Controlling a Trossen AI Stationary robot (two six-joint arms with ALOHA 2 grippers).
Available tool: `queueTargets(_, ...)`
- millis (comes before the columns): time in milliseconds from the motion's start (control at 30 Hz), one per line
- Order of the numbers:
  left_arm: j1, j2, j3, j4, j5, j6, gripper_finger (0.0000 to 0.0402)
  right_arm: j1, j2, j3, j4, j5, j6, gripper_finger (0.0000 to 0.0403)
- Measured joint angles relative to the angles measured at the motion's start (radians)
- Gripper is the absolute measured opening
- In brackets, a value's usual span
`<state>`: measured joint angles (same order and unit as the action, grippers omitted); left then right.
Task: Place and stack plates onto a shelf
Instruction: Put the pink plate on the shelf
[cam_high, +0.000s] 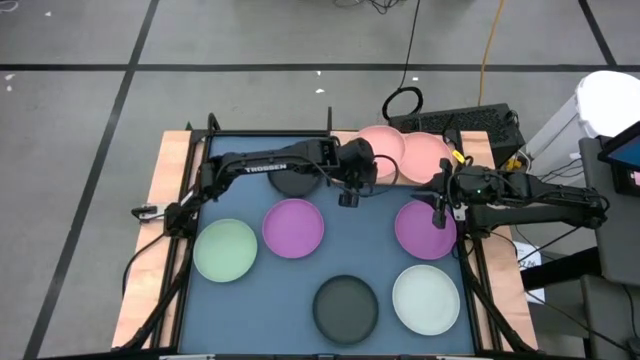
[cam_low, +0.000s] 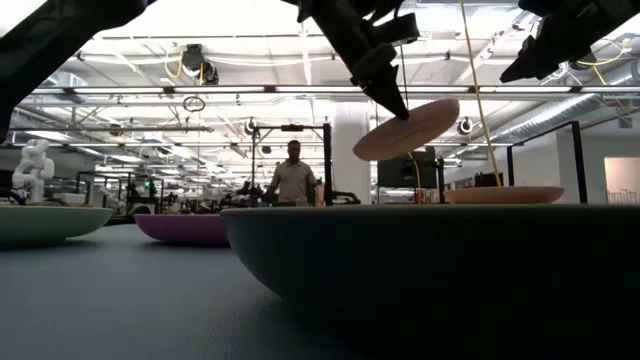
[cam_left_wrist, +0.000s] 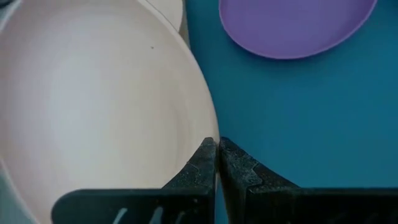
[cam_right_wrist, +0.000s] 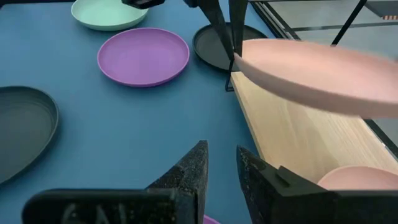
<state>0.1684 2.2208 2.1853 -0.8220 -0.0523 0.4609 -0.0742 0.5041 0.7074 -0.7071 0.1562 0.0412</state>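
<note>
Above the near end of the shelf (cam_right_wrist: 292, 134), a light wooden board at the far edge of the blue mat (cam_high: 380, 240): one pink plate (cam_right_wrist: 317, 68), lifted clear and tilted, pinched at its rim by the left gripper (cam_high: 352, 180), fingers closed tight on the edge. On the shelf, farther along: second pink plate (cam_high: 428, 155), lying flat. Right gripper (cam_high: 440, 205): fingers a little apart, nothing between them, poised over a purple plate (cam_high: 422, 228) at the mat's right side. On the mat, all flat and apart from one another: second purple plate (cam_high: 293, 226), centre; pale green plate (cam_high: 225, 248), left; white plate (cam_high: 426, 298), near right; black plate (cam_high: 346, 306), near centre; second black plate (cam_high: 293, 182), at the far side, partly hidden under the left arm. In the room beyond the table: one person (cam_low: 293, 175), standing.
</note>
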Motion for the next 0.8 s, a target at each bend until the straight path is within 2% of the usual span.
queueTargets(267, 0.019, -0.002, -0.007, -0.021, 0.0, -0.053, 0.0007, 0.0, 0.0, 0.0, 0.0, 0.0, 0.0, 0.007)
queueTargets(800, 0.034, -0.002, -0.208, 0.118, -0.022, -0.063, 0.0007, 0.0, 0.0, 0.0, 0.0, 0.0, 0.0, 0.007)
